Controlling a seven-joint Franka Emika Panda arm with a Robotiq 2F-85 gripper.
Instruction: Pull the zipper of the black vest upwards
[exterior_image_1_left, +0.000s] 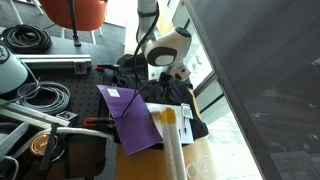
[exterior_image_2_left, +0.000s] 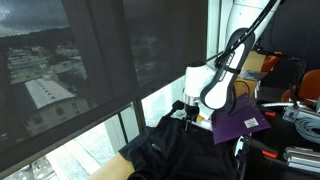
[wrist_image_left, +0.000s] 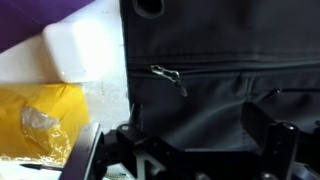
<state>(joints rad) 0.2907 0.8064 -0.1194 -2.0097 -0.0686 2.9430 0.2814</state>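
The black vest (exterior_image_2_left: 175, 152) lies rumpled on the table by the window; it also shows in an exterior view (exterior_image_1_left: 190, 100). In the wrist view the vest (wrist_image_left: 220, 40) fills most of the frame. A zipper line runs across it, with a small metal zipper pull (wrist_image_left: 170, 76) hanging from it. My gripper (wrist_image_left: 200, 130) is open just above the fabric. Its two fingers stand apart, below the pull, one to its left and one to its right, and hold nothing. It shows in both exterior views (exterior_image_1_left: 172, 76) (exterior_image_2_left: 188, 110), pointing down at the vest.
A flat purple sheet (exterior_image_1_left: 130, 115) (exterior_image_2_left: 240, 122) lies beside the vest. A yellow packet (wrist_image_left: 40, 118) and a white block (wrist_image_left: 85, 45) sit at its edge. Coiled black cables (exterior_image_1_left: 30, 40) lie farther back. Window blinds (exterior_image_2_left: 90, 70) stand close by.
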